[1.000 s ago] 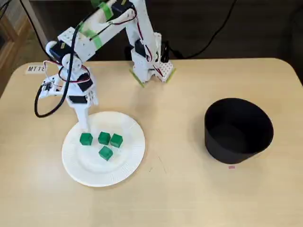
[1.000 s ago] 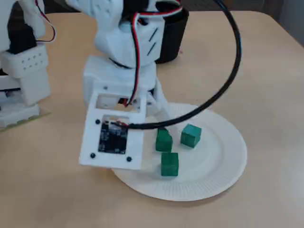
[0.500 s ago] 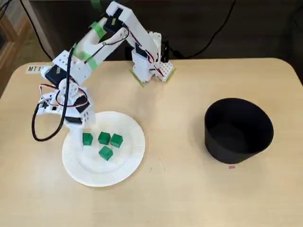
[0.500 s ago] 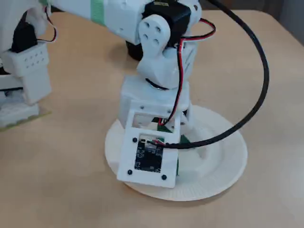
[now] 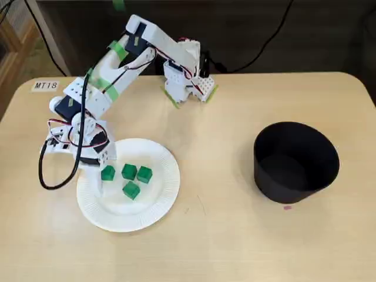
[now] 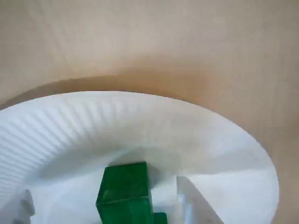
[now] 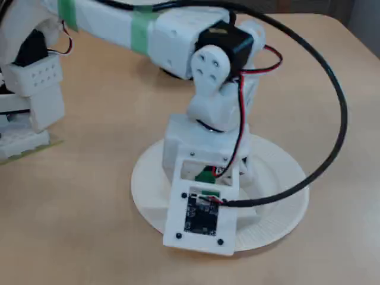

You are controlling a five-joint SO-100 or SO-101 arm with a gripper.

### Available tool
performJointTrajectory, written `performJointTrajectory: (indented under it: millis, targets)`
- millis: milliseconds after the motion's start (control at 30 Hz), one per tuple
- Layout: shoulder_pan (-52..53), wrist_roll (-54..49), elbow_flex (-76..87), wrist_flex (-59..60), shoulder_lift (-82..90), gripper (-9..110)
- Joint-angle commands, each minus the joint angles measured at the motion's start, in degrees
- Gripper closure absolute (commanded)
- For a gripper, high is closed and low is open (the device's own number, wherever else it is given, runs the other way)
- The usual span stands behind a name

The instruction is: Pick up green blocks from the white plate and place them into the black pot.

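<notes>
Pale wooden table (image 5: 235,247), dark backdrop (image 5: 329,29), perhaps wooden shelving (image 5: 8,47) far left.

**Operator:** Where does the arm sit?

**Spotter:** You see the arm (image 7: 154,35), white with green tape (image 7: 141,32) around it. It bends over from its base (image 7: 29,89) at the left edge and reaches down over the white plate (image 7: 279,199) on the desk (image 7: 89,237).

**Operator:** And the hand?

**Spotter:** You can't read it here. The camera board (image 7: 200,217) faces you and covers the hand (image 7: 208,178), so you cannot tell how its jaws stand. Four green blocks show on the plate.

**Operator:** Any cables?

**Spotter:** A thick black cable (image 7: 341,113) loops out to your right and returns to the board. Thin red and black wires run down the wrist.
</notes>
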Motion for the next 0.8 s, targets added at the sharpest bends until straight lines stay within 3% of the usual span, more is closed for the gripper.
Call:
performJointTrajectory:
  millis: [0,200,433,767]
  targets:
    - [-0.3,0.4,-4.5,-0.2,-0.5,60]
    - [-0.4,1.1,-6.8,-0.2,-2.5,68]
    - [-1.1,3.6,-7.3,-0.2,-3.4,104]
    - [-5.9,5.1,-11.5,-0.1,9.1,104]
